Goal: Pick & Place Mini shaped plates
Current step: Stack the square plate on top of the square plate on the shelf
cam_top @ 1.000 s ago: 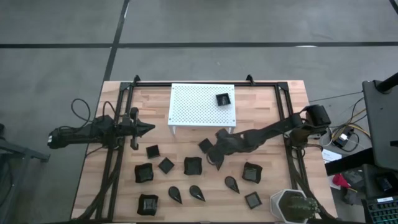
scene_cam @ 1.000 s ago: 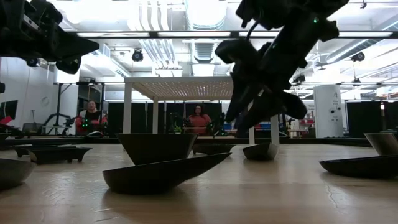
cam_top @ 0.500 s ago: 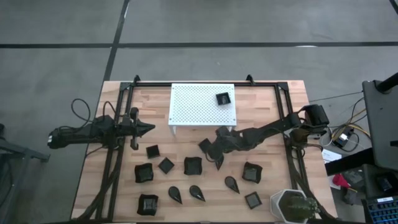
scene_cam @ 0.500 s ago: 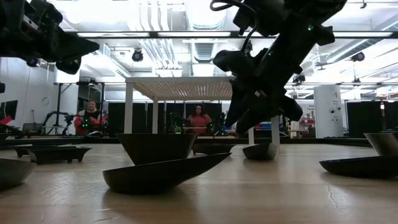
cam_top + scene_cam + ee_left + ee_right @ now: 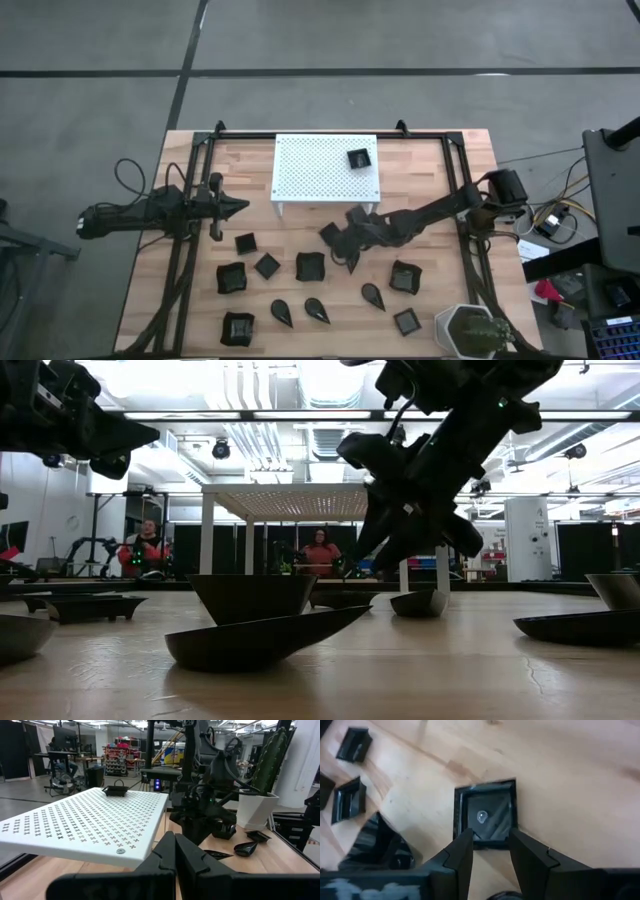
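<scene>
Several glossy black mini shaped plates lie flat on the wooden table: small squares (image 5: 267, 265), raised-rim squares (image 5: 310, 266) and teardrops (image 5: 317, 310). One small square (image 5: 359, 158) sits on the white perforated stand (image 5: 315, 170). My right gripper (image 5: 490, 834) is open and points down above a small square plate (image 5: 485, 812), its fingers over that plate's edge. In the high view that plate (image 5: 330, 233) lies just beside the gripper (image 5: 343, 250). The low view shows this gripper (image 5: 372, 550) a little above the table top. My left gripper (image 5: 235, 208) is shut and waits left of the stand.
A white pot with a cactus (image 5: 470, 330) stands at the table's near right corner. The black frame rails (image 5: 190, 250) run along both sides. Bare wood lies between the stand and the rows of plates. People sit in the room beyond the far edge (image 5: 320, 552).
My right gripper has drifted slightly toward the table's left while staying above the small square plate, open throughout. The plates have not moved.
</scene>
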